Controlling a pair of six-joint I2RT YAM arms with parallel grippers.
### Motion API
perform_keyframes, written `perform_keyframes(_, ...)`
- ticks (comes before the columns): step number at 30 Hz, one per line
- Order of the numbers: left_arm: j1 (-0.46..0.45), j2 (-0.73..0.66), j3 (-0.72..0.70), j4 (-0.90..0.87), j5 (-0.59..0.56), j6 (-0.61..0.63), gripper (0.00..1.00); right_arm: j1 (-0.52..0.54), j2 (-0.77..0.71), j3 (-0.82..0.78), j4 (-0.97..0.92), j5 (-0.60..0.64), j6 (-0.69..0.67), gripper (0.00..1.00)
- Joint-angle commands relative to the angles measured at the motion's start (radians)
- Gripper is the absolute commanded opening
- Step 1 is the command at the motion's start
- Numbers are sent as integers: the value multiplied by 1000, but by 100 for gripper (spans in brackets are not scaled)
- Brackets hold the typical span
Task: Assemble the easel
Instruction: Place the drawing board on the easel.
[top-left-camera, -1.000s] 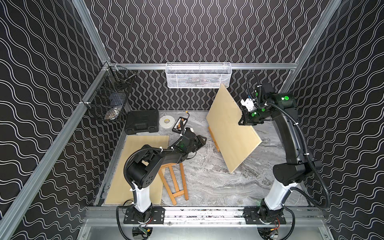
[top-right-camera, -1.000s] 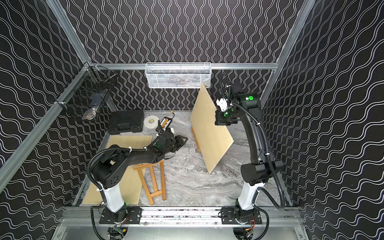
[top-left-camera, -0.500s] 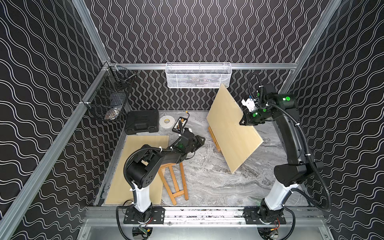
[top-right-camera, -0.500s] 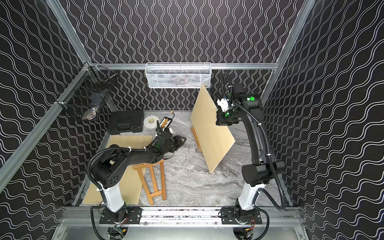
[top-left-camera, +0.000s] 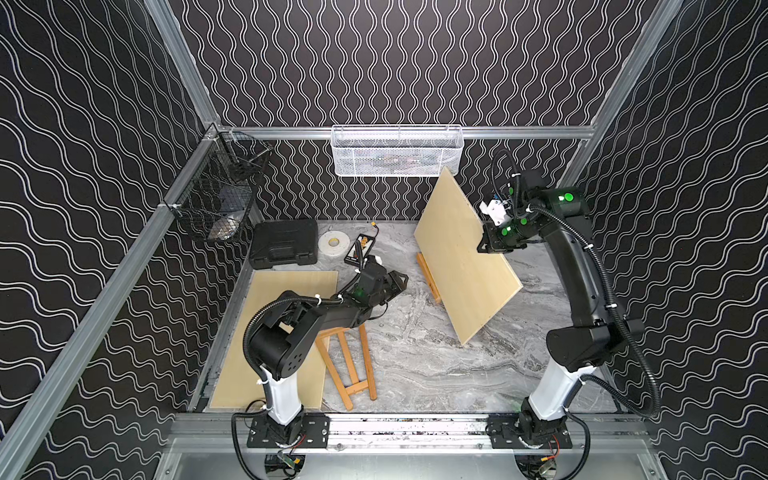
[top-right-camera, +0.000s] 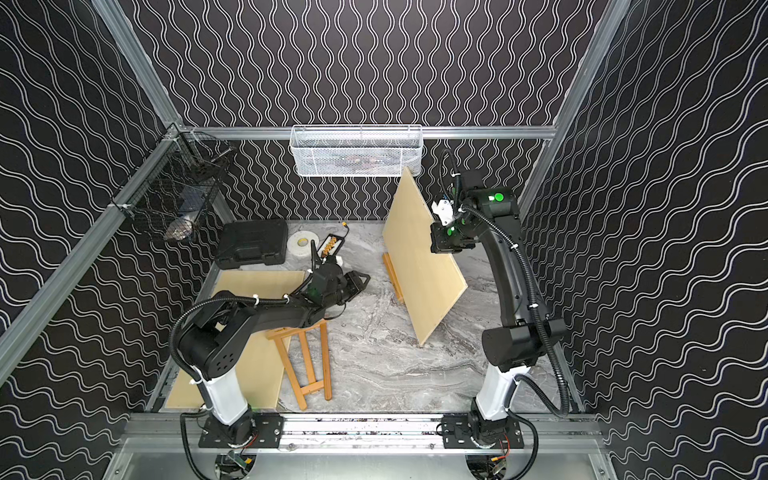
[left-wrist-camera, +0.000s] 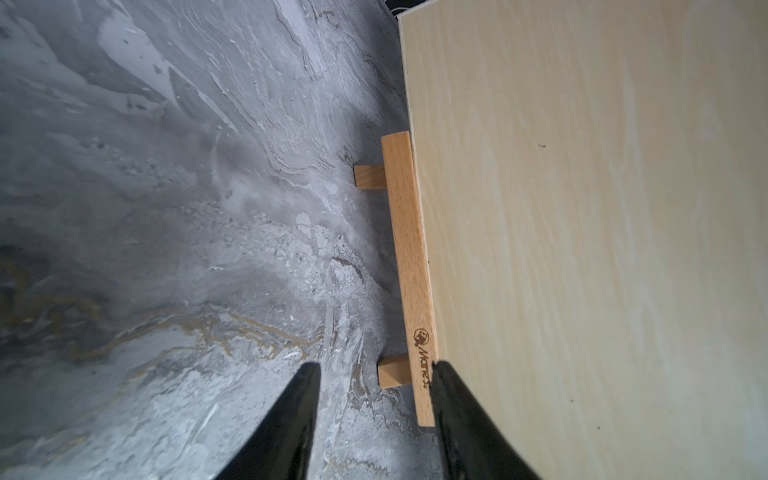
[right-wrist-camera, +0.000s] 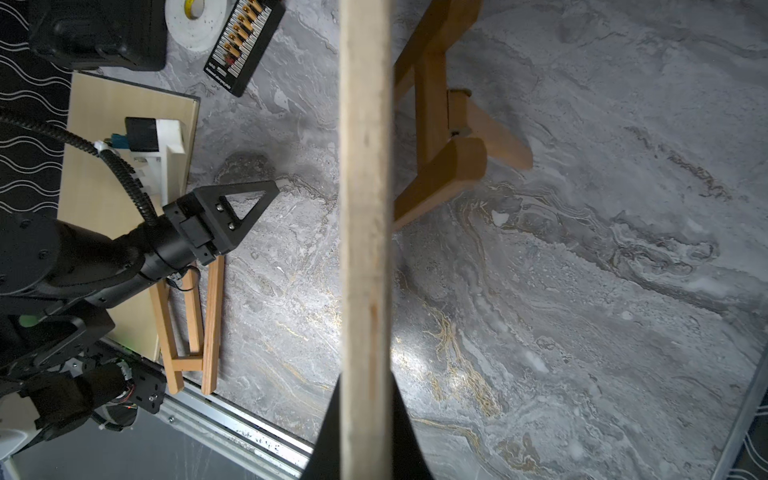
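Left edge of table (top-left-camera: 436, 374): spare panel (top-left-camera: 286, 299) lies flat, with a wooden frame (top-left-camera: 353, 365) flat at its right edge.

Left gripper (top-left-camera: 400, 283): jaws apart, empty, low over the table centre, facing the easel ledge (left-wrist-camera: 409, 270).

Board (top-left-camera: 465, 266): tilted, one edge along that ledge, right of centre.

Right gripper (top-left-camera: 485, 246): clamped on the board's raised edge.

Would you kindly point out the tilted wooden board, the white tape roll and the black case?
tilted wooden board (top-left-camera: 461, 257): in a top view, middle of its face.
white tape roll (top-left-camera: 342, 245): in a top view, its white ring.
black case (top-left-camera: 284, 242): in a top view, centre of its lid.
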Motion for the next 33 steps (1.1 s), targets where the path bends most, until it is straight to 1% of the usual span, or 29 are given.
perform_keyframes(1, 4, -3, 2, 20, -4, 15, 49, -19, -12, -27, 252, -17, 40, 0)
perform_keyframes(8, 8, -5, 8, 12, 3, 26, 50, -47, -4, -51, 224, -36, 41, 1)
perform_keyframes(9, 8, -6, 9, 13, 6, 29, 50, -49, -6, -55, 227, -36, 47, 10)
perform_keyframes(10, 9, -8, 11, 8, 5, 31, 51, -49, -7, -57, 230, -26, 52, 16)
perform_keyframes(12, 11, -13, 8, 6, 3, 33, 51, -50, -3, -46, 221, -5, 59, 23)
perform_keyframes(14, 12, -16, 2, 15, 4, 31, 51, -53, 0, -39, 214, 15, 64, 31)
perform_keyframes(20, 22, -38, 0, 1, 2, 45, 52, -63, -12, -24, 210, 25, 74, 47)
perform_keyframes(22, 26, -49, 3, -14, 6, 54, 53, -63, -21, -17, 216, 19, 78, 49)
perform_keyframes(23, 26, -58, 2, -23, 5, 59, 53, -63, -21, -7, 216, 36, 89, 51)
perform_keyframes(24, 26, -70, 0, -28, 1, 66, 53, -63, -19, 8, 211, 58, 100, 56)
perform_keyframes(27, 27, -102, -1, -64, -12, 95, 55, -63, -12, 39, 197, 101, 108, 65)
perform_keyframes(29, 28, -126, 2, -97, -21, 118, 56, -63, -12, 58, 185, 130, 117, 67)
perform_keyframes(31, 28, -153, 3, -121, -31, 140, 57, -62, -19, 75, 181, 159, 126, 72)
perform_keyframes(33, 28, -175, 11, -153, -36, 162, 58, -52, -30, 102, 177, 185, 138, 73)
